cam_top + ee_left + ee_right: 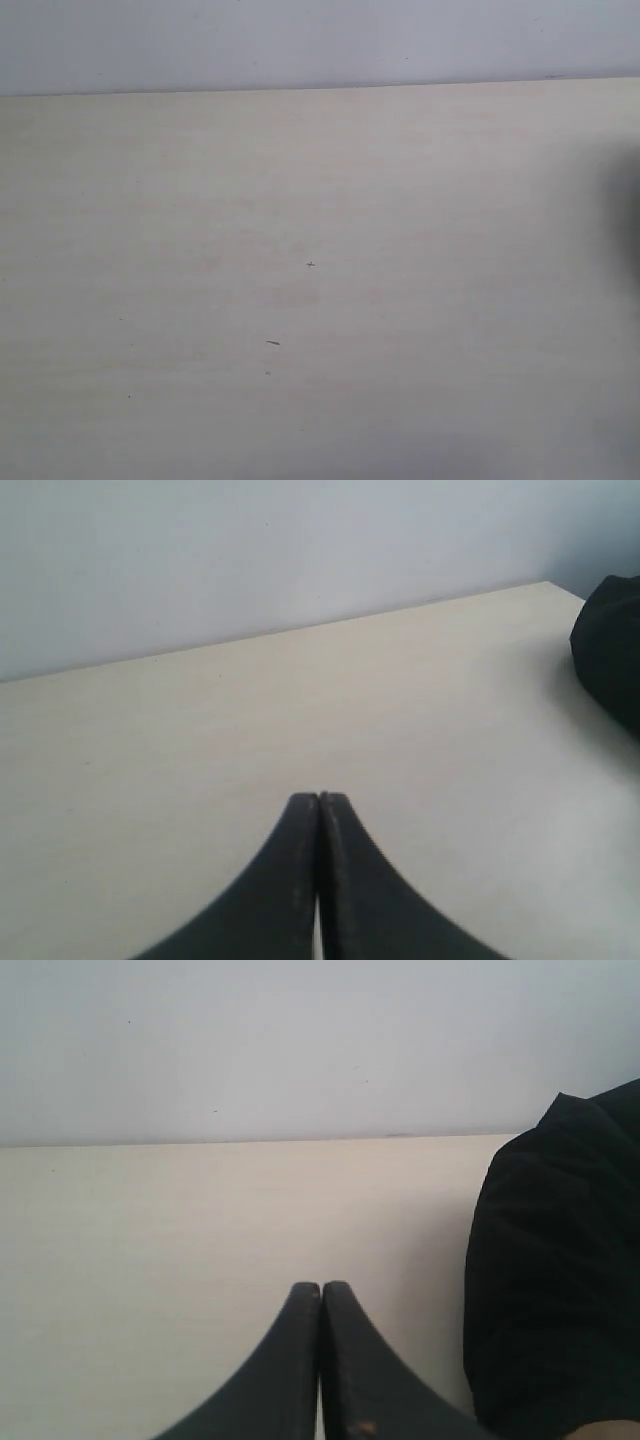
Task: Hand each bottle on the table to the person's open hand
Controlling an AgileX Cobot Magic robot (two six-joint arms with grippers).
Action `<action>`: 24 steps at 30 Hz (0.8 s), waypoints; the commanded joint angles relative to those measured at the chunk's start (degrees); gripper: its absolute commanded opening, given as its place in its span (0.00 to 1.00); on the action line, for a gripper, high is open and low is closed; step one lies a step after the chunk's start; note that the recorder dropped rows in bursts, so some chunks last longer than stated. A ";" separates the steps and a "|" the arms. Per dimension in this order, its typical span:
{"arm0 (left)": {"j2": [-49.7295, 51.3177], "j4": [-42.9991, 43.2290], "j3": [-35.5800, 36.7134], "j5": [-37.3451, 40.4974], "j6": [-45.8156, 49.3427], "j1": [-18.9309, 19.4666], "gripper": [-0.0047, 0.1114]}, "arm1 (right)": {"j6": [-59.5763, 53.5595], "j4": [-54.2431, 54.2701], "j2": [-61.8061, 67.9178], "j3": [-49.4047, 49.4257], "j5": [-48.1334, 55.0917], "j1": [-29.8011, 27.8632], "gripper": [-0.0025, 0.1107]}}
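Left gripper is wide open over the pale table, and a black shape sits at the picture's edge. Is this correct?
Not quite. The left wrist view shows the left gripper shut, jaws pressed together with nothing between them. The rest holds: it is over the pale table, and a black shape shows at that picture's edge.

The setting was a plain indoor workstation of the lab or test-bench kind; the exact type could not be told. The table [200, 200] was a wide, pale beige wood-grain top carrying a few dark specks [272, 342]. A plain whitish wall [300, 40] rose behind the table's far edge. A dark cloth shape [560, 1280] sat at the table's right side.
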 commanded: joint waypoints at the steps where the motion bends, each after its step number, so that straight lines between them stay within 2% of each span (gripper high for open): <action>1: -0.38 0.03 0.26 0.33 0.23 0.12 0.04 | -0.06 -0.05 -0.29 0.23 -0.17 -0.26 0.02; 16: -0.38 0.39 0.26 0.60 0.23 0.89 0.04 | -0.06 -0.05 -0.29 0.23 -0.17 -0.26 0.02; 19: -1.43 0.39 0.26 0.73 0.23 5.33 0.04 | -0.06 -0.05 -0.29 0.23 -0.17 -0.26 0.02; 24: -6.44 -3.39 0.26 1.67 -0.68 17.64 0.04 | -0.06 -0.05 -0.29 0.23 -0.17 -0.26 0.02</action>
